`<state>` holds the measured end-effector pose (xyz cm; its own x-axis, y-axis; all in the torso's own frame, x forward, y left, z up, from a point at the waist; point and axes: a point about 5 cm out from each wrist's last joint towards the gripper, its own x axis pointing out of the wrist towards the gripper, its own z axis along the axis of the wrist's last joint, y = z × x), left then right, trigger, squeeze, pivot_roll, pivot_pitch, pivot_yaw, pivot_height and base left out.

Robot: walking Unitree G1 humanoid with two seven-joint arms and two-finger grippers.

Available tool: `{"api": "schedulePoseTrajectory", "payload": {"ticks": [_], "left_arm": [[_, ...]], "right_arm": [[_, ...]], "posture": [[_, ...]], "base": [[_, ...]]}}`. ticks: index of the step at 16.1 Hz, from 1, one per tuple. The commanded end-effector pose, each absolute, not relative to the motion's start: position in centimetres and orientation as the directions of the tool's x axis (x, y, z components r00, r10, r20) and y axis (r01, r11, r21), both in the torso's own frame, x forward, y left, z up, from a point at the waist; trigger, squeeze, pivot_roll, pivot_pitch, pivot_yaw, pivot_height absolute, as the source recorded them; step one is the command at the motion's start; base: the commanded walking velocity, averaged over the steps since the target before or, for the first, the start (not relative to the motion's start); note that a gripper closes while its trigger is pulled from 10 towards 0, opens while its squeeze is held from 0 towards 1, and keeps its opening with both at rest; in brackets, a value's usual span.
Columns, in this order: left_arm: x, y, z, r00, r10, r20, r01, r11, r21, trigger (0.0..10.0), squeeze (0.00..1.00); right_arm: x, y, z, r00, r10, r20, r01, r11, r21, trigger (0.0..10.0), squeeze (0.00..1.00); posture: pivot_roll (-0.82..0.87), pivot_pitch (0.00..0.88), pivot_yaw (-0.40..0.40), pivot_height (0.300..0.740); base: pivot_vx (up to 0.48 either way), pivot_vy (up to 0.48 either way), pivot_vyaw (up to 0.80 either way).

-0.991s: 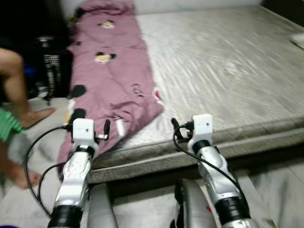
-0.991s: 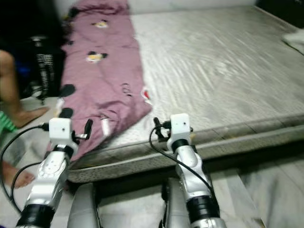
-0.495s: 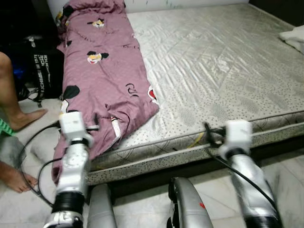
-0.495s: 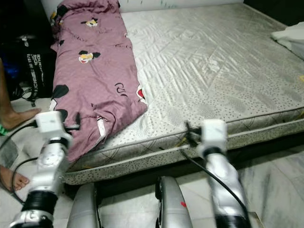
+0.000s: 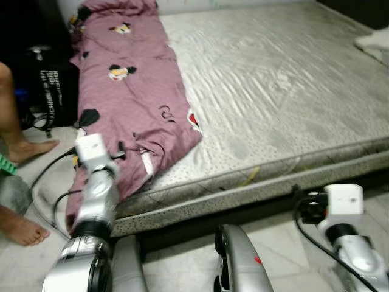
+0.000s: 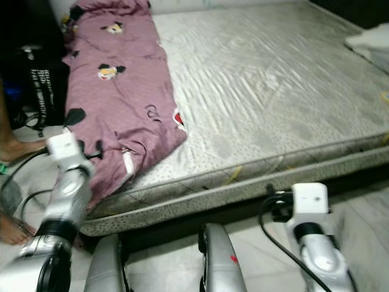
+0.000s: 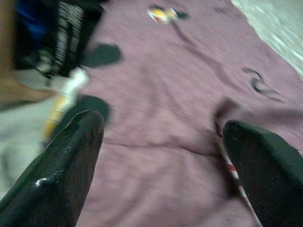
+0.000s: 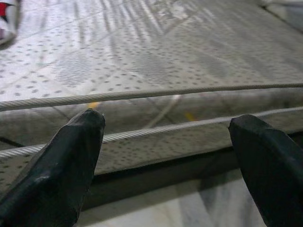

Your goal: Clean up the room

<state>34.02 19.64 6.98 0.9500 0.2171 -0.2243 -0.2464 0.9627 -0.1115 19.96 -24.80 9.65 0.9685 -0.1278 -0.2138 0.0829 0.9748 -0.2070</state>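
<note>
one purple blanket [image 5: 130,103] lies on one bare mattress [image 5: 285,91], just ahead of the left gripper [image 7: 161,142], jaws spread; the right gripper [image 8: 165,142], also spread, faces the mattress edge.

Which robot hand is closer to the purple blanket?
The left gripper: its open jaws point right at the blanket. The right gripper faces the bare mattress edge.

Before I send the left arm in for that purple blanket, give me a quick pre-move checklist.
1. Left gripper jaws open: ok.
2. Left gripper aimed at the purple blanket: ok, cloth lies between the fingertips.
3. Blanket free to lift: cannot tell; it hangs over the mattress edge.
4. Person's feet near the left arm: not ok.
5. Right gripper open, holding nothing, facing the mattress side: ok.
</note>
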Motion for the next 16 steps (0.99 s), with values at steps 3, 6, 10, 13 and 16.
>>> {"api": "schedulePoseTrajectory", "payload": {"ticks": [3, 6, 10, 13, 16], "left_arm": [[35.4, 16.5, 7.3, 0.961, 0.111, -0.254, -0.151, 0.978, -0.147, 10.0, 0.00], [35.9, 13.3, 7.5, 0.960, 0.015, -0.279, -0.067, 0.982, -0.176, 10.0, 0.00], [35.6, 10.7, 7.0, 0.954, -0.020, -0.300, -0.040, 0.981, -0.191, 10.0, 0.00], [35.8, 11.0, 7.7, 0.969, 0.012, -0.247, -0.069, 0.972, -0.225, 10.0, 0.00], [35.1, 10.0, 6.4, 0.947, -0.094, -0.307, 0.045, 0.986, -0.162, 10.0, 0.00]], "right_arm": [[17.7, -25.8, 11.2, 0.959, -0.155, -0.237, 0.098, 0.966, -0.239, 10.0, 0.00], [15.4, -26.3, 11.4, 0.942, -0.178, -0.285, 0.102, 0.959, -0.263, 10.0, 0.00], [14.2, -27.0, 12.2, 0.926, -0.214, -0.312, 0.123, 0.950, -0.286, 10.0, 0.00], [14.6, -27.2, 12.0, 0.923, -0.218, -0.317, 0.126, 0.950, -0.286, 10.0, 0.00], [15.2, -26.8, 11.6, 0.924, -0.208, -0.322, 0.117, 0.953, -0.280, 10.0, 0.00]], "posture": [[-0.25, 0.122, -0.007, 0.544], [-0.29, 0.158, -0.010, 0.544], [-0.32, 0.195, -0.011, 0.544], [-0.30, 0.187, -0.014, 0.544], [-0.28, 0.184, -0.016, 0.544]], "base": [[0.000, 0.000, 0.00], [0.000, 0.000, 0.00], [0.000, 0.000, 0.00], [0.000, 0.000, 0.00], [0.000, 0.000, 0.00]]}}
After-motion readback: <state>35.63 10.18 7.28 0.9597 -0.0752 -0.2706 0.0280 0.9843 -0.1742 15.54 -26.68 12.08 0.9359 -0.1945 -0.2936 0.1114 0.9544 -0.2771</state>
